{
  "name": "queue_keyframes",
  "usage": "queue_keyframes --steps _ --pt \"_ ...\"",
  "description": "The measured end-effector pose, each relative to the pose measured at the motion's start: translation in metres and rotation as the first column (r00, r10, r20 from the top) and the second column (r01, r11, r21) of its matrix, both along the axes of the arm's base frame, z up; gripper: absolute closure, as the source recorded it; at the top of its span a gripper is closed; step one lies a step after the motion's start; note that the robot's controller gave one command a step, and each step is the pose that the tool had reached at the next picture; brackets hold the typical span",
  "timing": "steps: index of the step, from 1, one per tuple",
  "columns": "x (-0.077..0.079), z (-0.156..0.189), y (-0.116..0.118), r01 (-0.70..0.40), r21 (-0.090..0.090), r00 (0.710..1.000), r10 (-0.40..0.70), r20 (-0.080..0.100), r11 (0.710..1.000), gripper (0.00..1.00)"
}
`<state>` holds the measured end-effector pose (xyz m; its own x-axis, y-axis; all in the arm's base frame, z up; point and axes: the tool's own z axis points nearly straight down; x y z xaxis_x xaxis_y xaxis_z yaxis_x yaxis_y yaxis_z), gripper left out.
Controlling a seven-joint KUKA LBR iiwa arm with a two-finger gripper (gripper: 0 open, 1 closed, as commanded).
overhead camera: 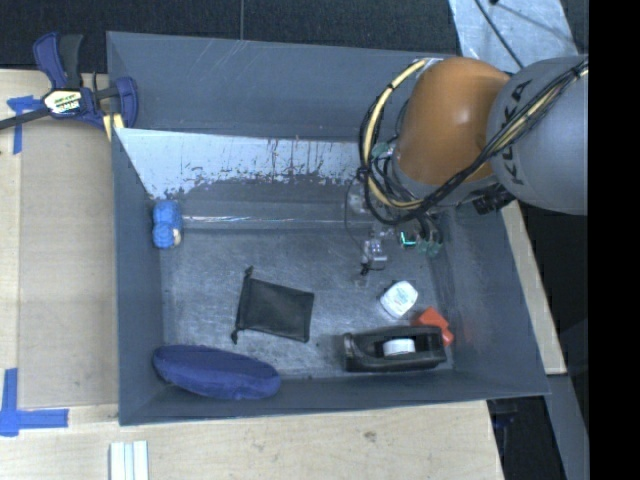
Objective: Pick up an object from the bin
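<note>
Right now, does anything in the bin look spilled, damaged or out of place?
Nothing looks spilled or broken. The bin's far wall carries dark scratch streaks, likely wear. The black pouch, blue oblong thing and black tape dispenser lie apart on the floor.

The gripper (375, 255) is over the floor of the grey bin (135, 308), up-screen from the black tape dispenser (394, 350) and apart from it. Between the two, nearer the dispenser, lies a small white round thing (398, 298). A small red piece (434, 321) sits at the dispenser's upper right corner. Left of the dispenser lies a flat black pouch (275, 309). Farther left is a blue oval pad (215, 373). Far up-left of the dispenser rests a blue-and-yellow roll (165, 224).
</note>
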<state>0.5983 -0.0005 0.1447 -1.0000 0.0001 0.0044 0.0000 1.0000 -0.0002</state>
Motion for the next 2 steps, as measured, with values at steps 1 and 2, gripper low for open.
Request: queue_keyframes --steps 1,2 --pt "-0.018 -0.076 -0.069 -0.296 -0.001 0.955 0.296 0.003 0.955 0.00" --pt "-0.068 -0.073 -0.124 -0.583 0.014 0.812 0.583 0.010 0.812 0.00"
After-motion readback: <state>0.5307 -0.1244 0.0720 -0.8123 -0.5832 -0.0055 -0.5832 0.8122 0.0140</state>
